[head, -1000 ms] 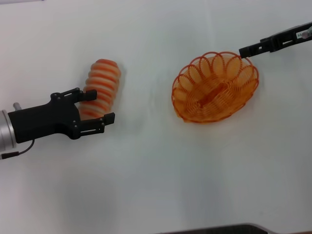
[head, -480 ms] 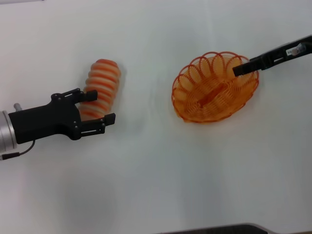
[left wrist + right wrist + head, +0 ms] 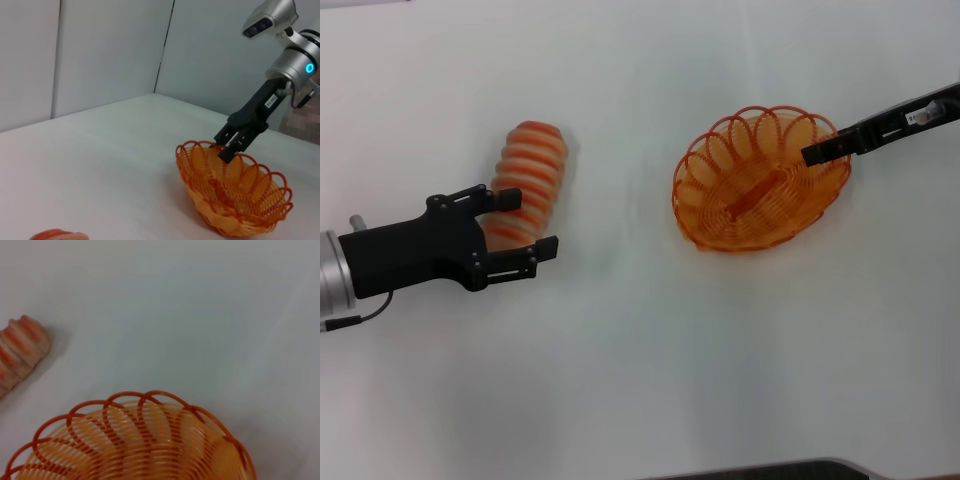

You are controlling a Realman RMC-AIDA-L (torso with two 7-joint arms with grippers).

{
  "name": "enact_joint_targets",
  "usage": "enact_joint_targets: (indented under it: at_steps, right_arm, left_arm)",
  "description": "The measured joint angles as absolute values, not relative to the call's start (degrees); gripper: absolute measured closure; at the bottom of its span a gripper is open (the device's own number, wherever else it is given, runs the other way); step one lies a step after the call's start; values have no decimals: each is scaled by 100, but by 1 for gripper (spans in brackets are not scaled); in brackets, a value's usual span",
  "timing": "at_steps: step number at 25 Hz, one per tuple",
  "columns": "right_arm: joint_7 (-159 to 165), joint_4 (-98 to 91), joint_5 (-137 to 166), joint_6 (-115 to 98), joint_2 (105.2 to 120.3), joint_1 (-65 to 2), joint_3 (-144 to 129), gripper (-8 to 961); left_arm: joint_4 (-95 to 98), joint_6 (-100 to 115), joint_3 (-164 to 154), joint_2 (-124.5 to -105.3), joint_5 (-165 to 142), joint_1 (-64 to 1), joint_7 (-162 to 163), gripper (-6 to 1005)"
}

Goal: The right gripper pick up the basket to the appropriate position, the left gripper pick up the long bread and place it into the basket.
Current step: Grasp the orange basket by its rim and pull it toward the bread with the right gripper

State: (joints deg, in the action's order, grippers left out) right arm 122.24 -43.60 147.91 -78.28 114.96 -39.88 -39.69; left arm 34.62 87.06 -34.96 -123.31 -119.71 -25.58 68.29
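Note:
The long bread (image 3: 527,170), ribbed orange and cream, lies on the white table at the left. My left gripper (image 3: 523,222) is open, with one finger on each side of the bread's near end. The orange wire basket (image 3: 760,185) stands at the right and holds nothing. My right gripper (image 3: 812,153) is at the basket's far right rim. In the left wrist view the right gripper (image 3: 229,146) has its fingers apart, straddling the rim of the basket (image 3: 235,195). The right wrist view shows the basket (image 3: 135,440) close below and the bread (image 3: 20,352) farther off.
The white table (image 3: 640,350) carries nothing but the bread and basket. A dark edge (image 3: 770,470) shows at the table's near side. Grey wall panels (image 3: 100,50) stand behind the table in the left wrist view.
My right gripper has come down and inward from outside the basket's far right rim onto the rim. My left gripper has barely shifted at the bread.

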Motion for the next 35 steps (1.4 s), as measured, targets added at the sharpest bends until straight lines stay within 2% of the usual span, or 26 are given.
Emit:
enact_joint_targets:
  at_steps: [4,8,18,29,35]
  right_arm:
    - [12237,-4312,14828,-7695,11507,-3990,-4020,269]
    - [12240,-4312,14828,-7544,11537,-3986,-4021,446]
    - [12197,-4316,14826,-7227,11653,-4028,-4018,696]
    - [12194,-4377,14774,-7405,11663,-4054,-4025,855]
    - [12234,-4377,14559,-7524,11622,-4019,-3934,865]
  left_arm:
    - [3463,8709,-3510,-12331,-11971,-2562,6829,157]
    - [3462,8706,-3517,-12331,-11978,-2571,6829,157]
    - [3462,8667,-3522,-12338,-12008,-2589,6829,157]
    - [3463,8657,-3525,-12340,-12007,-2596,6820,156]
    - [3463,8657,-3524,-12340,-11999,-2591,6820,156]
